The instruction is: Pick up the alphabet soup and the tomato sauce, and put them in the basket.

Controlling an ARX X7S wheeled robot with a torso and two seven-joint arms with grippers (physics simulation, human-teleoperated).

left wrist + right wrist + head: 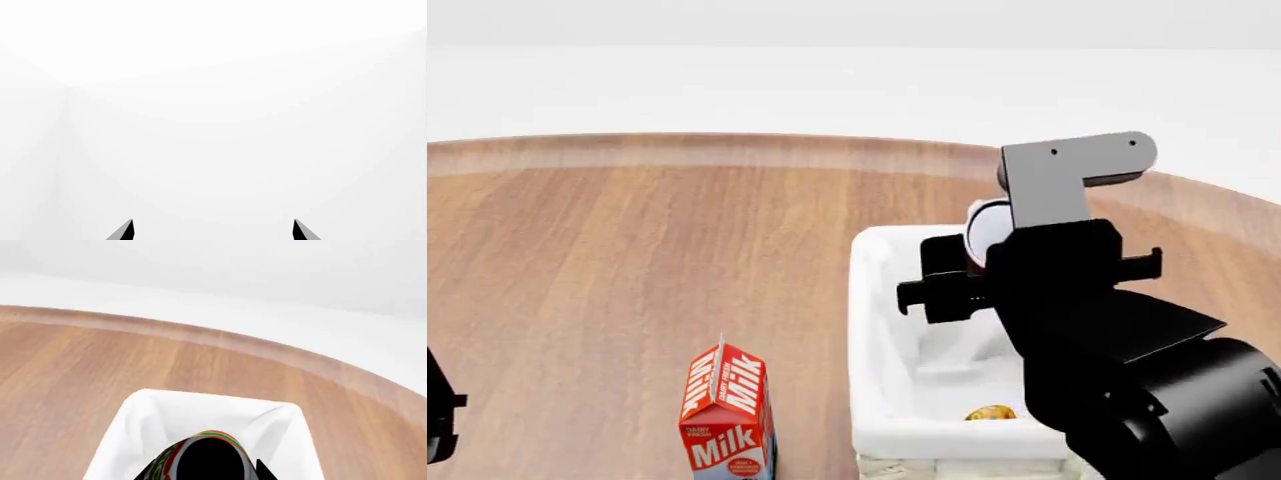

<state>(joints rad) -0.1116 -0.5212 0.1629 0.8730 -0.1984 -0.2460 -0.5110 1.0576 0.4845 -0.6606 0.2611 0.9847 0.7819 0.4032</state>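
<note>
My right gripper (203, 473) is shut on the tomato sauce (200, 445), a can with red, white and green bands. It hangs over the far end of the basket (133, 410), whose white cloth lining fills the space below. In the head view the can's silver top (988, 224) shows just beyond the right gripper (974, 262), above the basket (874, 330). Low inside the basket lies a small yellow-orange piece (990, 412), seemingly the alphabet soup, mostly hidden by my arm. My left gripper (213, 232) is open, with only blank white before it.
A red and white milk carton (727, 415) stands on the wooden table (627, 260), left of the basket near the front. A dark part of my left arm (435, 420) shows at the view's left edge. The table's rounded far edge (827, 145) borders white floor.
</note>
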